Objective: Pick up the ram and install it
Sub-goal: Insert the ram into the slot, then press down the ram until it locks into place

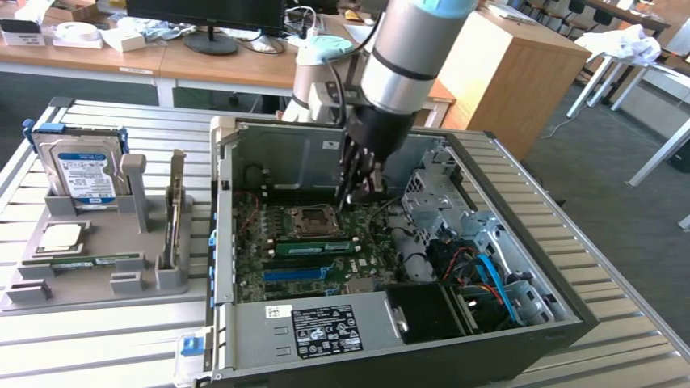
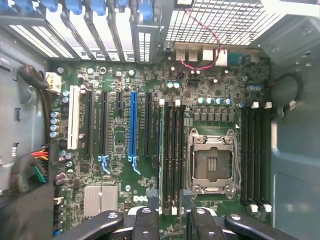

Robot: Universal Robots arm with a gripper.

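Observation:
The ram (image 1: 316,246) is a long green stick standing on edge in a motherboard slot just in front of the empty processor socket (image 1: 315,217), inside the open computer case (image 1: 221,202). In the wrist view the ram (image 2: 161,150) shows edge-on among the black slots beside the socket (image 2: 212,162). My gripper (image 1: 357,196) hangs inside the case, above the board and a little behind the ram. Its dark fingers (image 2: 146,222) stand apart, the gripper (image 2: 170,227) is open, and nothing sits between them.
A grey holder (image 1: 97,287) at the exterior view's left carries a blue-labelled hard drive (image 1: 77,166), a square silver chip (image 1: 61,236), an upright card (image 1: 173,218) and another narrow green stick (image 1: 92,260). Drive cages and cables (image 1: 474,267) crowd the case's right side.

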